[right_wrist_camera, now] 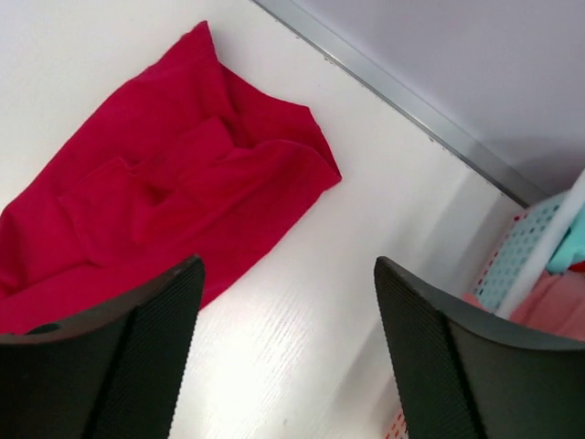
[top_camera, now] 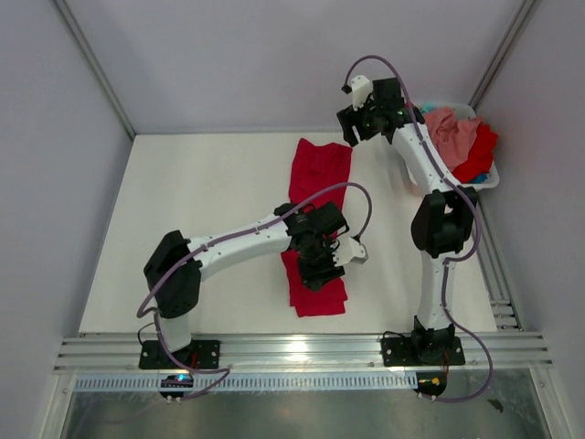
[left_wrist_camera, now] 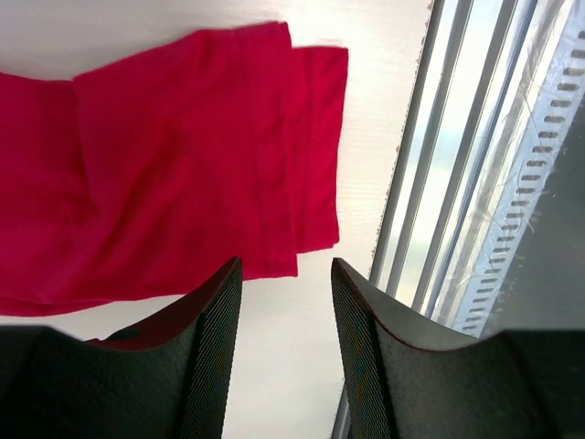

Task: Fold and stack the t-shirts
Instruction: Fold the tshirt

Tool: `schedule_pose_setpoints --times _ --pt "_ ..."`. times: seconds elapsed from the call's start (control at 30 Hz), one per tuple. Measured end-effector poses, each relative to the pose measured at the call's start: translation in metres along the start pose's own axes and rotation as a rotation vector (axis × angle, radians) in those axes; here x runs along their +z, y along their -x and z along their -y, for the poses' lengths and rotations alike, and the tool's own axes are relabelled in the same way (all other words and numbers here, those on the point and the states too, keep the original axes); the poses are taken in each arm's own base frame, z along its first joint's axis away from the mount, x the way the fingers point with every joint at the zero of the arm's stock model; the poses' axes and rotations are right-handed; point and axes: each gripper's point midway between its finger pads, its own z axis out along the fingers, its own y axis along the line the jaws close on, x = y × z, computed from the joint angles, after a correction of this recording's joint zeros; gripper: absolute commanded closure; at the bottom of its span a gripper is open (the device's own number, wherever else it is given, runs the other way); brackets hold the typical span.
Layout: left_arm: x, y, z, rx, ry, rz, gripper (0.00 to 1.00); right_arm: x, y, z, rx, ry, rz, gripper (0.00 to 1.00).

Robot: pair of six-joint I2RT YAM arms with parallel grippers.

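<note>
On the table [top_camera: 210, 210], red t-shirt [top_camera: 322, 170], long axis near-to-far.

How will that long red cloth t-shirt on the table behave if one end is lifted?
Probably floppy: the bright red cloth t-shirt lies in soft creases, so a lifted end would likely sag and unfold. Pushed, it should bunch, not slide.

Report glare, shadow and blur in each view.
Top view: even light, sharp, glare on the metal rail. Left wrist: rail washed out at right, red shirt crisp, left fingers dark. Right wrist: bright glare on the table between the dark right fingers.
</note>
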Motion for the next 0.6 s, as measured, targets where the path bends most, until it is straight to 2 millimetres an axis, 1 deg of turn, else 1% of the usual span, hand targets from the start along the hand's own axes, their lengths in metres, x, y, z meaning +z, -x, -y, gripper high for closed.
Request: schedule_pose_setpoints --times 0.07,0.13,0.2,0.27,0.37,0.47,0.5,0.53,0.6 --pt "0.004 -0.008 0.003 -0.004 -0.011 -0.023 0.57 -0.006 -0.002 0.01 0.019 -0.012 -0.005 0.14" --pt "0.009 -0.016 0.004 -0.009 -0.016 -0.046 0.58 -0.007 -0.012 0.008 0.031 0.005 -0.032 0.11" --pt "0.013 -0.021 0.003 -0.014 -0.014 -0.065 0.58 -0.005 -0.026 0.001 0.04 0.029 -0.069 0.1" --pt "0.018 -0.023 0.0 -0.016 -0.012 -0.08 0.6 -0.004 -0.045 -0.009 0.048 0.054 -0.119 0.1" --pt "0.03 -0.029 -0.005 -0.019 -0.019 -0.11 0.62 -0.001 -0.068 -0.021 0.059 0.085 -0.183 0.1" --pt "0.045 -0.036 -0.008 -0.023 -0.032 -0.142 0.66 -0.002 -0.075 -0.026 0.065 0.101 -0.207 0.1" --pt "0.05 -0.039 -0.008 -0.026 -0.038 -0.152 0.67 -0.002 -0.075 -0.026 0.066 0.104 -0.207 0.1" --pt "0.054 -0.041 -0.009 -0.03 -0.044 -0.16 0.71 -0.002 -0.075 -0.027 0.066 0.106 -0.205 0.1" --pt "0.062 -0.044 -0.01 -0.034 -0.059 -0.17 0.75 -0.004 -0.074 -0.028 0.067 0.113 -0.201 0.1"
